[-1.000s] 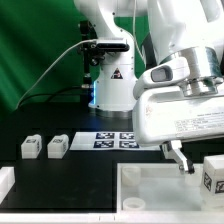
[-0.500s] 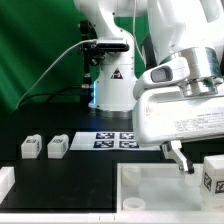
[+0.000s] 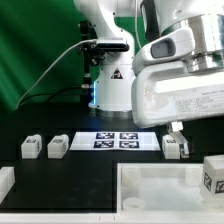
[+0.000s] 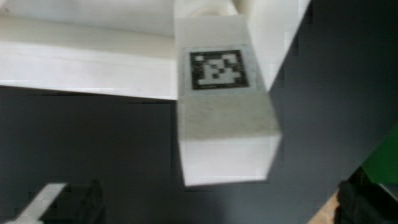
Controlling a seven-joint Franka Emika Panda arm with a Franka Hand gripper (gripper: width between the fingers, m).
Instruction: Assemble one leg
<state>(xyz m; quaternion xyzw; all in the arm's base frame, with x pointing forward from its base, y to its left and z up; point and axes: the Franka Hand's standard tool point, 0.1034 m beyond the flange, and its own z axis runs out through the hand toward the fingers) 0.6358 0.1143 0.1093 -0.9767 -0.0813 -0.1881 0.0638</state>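
Note:
A leg (image 3: 175, 147), a small white block with a square tag, sits on the black table just behind the far edge of the large white tray (image 3: 150, 190). My gripper (image 3: 176, 128) hangs above the leg at the tray's right, apart from it. In the wrist view the leg at the tray's right fills the middle, its tag facing the camera and the tray (image 4: 89, 60) behind it. The dark fingers (image 4: 63, 205) stand wide at the edge of that view, so the gripper (image 4: 214, 215) is open and empty.
Two more legs (image 3: 30, 148) (image 3: 57, 146) lie at the exterior view's left, and another (image 3: 213, 178) stands at the tray's right. The marker board (image 3: 115, 140) lies in front of the robot base (image 3: 110, 85). A white part (image 3: 5, 182) is at the lower left.
My gripper has risen from just above the tray's far edge. The leg behind it, hidden before, now shows on the table.

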